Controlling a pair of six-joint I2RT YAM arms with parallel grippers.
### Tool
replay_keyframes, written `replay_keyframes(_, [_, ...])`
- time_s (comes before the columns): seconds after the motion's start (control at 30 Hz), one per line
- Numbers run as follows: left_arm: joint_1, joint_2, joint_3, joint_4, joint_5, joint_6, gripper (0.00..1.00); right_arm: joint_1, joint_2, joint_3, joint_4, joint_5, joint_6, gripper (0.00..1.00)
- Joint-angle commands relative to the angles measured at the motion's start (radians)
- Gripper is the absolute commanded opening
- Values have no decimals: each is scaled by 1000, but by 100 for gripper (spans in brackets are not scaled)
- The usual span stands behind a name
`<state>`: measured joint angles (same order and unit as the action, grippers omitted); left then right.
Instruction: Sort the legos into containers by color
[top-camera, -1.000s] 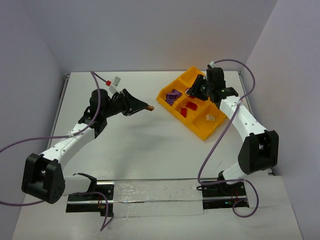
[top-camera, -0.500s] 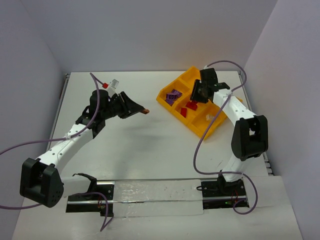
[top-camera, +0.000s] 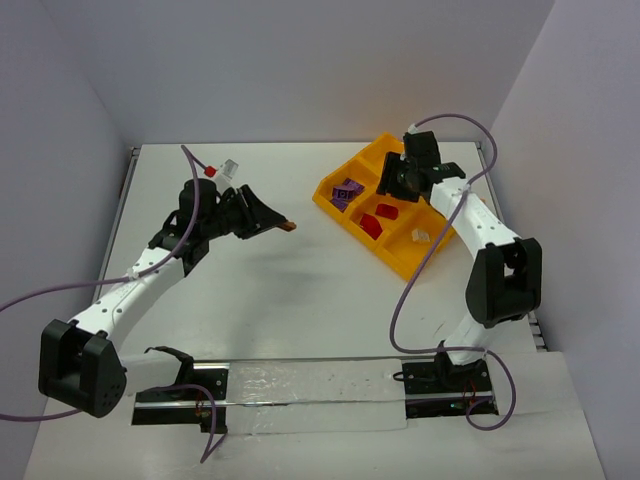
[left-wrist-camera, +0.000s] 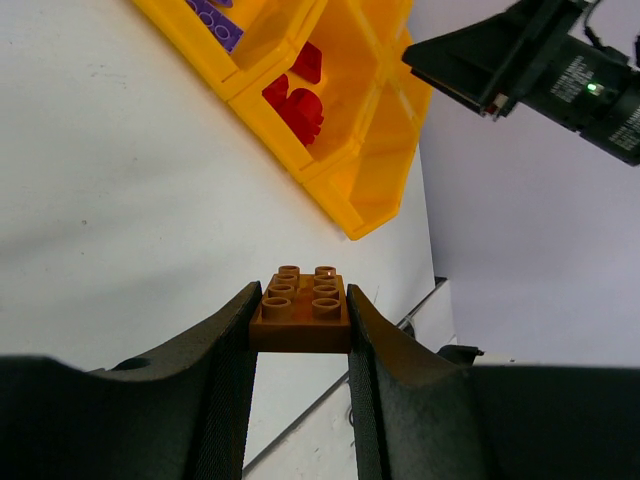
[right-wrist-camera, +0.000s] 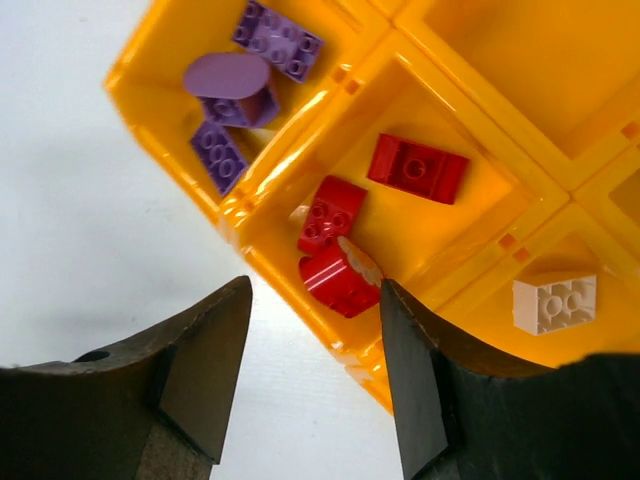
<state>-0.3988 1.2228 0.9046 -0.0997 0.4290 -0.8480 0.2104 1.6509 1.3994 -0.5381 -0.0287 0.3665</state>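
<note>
My left gripper (top-camera: 282, 222) is shut on a brown brick (left-wrist-camera: 299, 310), which also shows in the top view (top-camera: 288, 225), held above the table left of the orange-yellow tray (top-camera: 398, 263). My right gripper (right-wrist-camera: 312, 300) is open and empty above the tray (right-wrist-camera: 330, 95); in the top view it (top-camera: 388, 182) hovers over the tray's back compartments. Purple bricks (right-wrist-camera: 240, 90) lie in the left compartment, red bricks (right-wrist-camera: 345, 245) in the middle one and a white brick (right-wrist-camera: 555, 300) in the right one. They also show in the top view: purple (top-camera: 347, 190), red (top-camera: 377, 220), white (top-camera: 421, 235).
The tray's back-row compartments (right-wrist-camera: 520, 70) show bare orange floor. White table surface (top-camera: 300, 290) lies between the arms. Walls enclose the table at the back and both sides.
My right gripper has moved down and opened wider over the red compartment. My left gripper with the brown brick has drifted slightly left and down.
</note>
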Motion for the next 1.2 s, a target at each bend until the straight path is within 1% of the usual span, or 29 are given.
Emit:
replay_keyframes(0.0, [-3, 26, 82, -27, 17, 36, 0, 43, -145, -3, 69, -145, -110, 59])
replay_keyframes(0.07, [-3, 36, 91, -38, 25, 36, 0, 94, -188, -18, 90, -203, -199, 59])
replay_keyframes(0.13, [-3, 44, 92, -40, 30, 33, 0, 180, -210, -28, 100, -218, -294, 60])
replay_keyframes(0.17, [-3, 47, 93, -40, 33, 30, 0, 247, -210, -31, 109, -221, -349, 62])
replay_keyframes(0.23, [-3, 47, 94, -41, 34, 29, 0, 296, -206, -45, 127, -273, -417, 62])
replay_keyframes(0.3, [-3, 45, 98, -49, 32, 30, 0, 362, -241, -116, 249, -290, -492, 61])
replay_keyframes(0.33, [-3, 44, 102, -59, 30, 32, 0, 376, -272, -172, 289, -279, -516, 61])
replay_keyframes(0.37, [-3, 43, 104, -68, 27, 34, 0, 410, -290, -239, 382, -265, -560, 62])
replay_keyframes(0.43, [-3, 37, 107, -80, 25, 39, 0, 450, -333, -322, 512, -217, -618, 63])
replay_keyframes(0.5, [-3, 33, 105, -85, 27, 42, 0, 466, -317, -324, 526, -220, -634, 63])
replay_keyframes(0.63, [-3, 29, 101, -86, 30, 43, 0, 500, -248, -237, 462, -235, -668, 62])
replay_keyframes(0.7, [-3, 26, 98, -84, 35, 41, 0, 520, -228, -233, 482, -231, -678, 62])
replay_keyframes(0.77, [-3, 24, 96, -79, 37, 39, 0, 531, -207, -220, 504, -240, -669, 62])
replay_keyframes(0.93, [-3, 18, 96, -83, 37, 41, 0, 560, -146, -153, 481, -269, -672, 61])
replay_keyframes(1.17, [-3, 8, 91, -83, 42, 41, 0, 584, -95, -113, 477, -273, -659, 59])
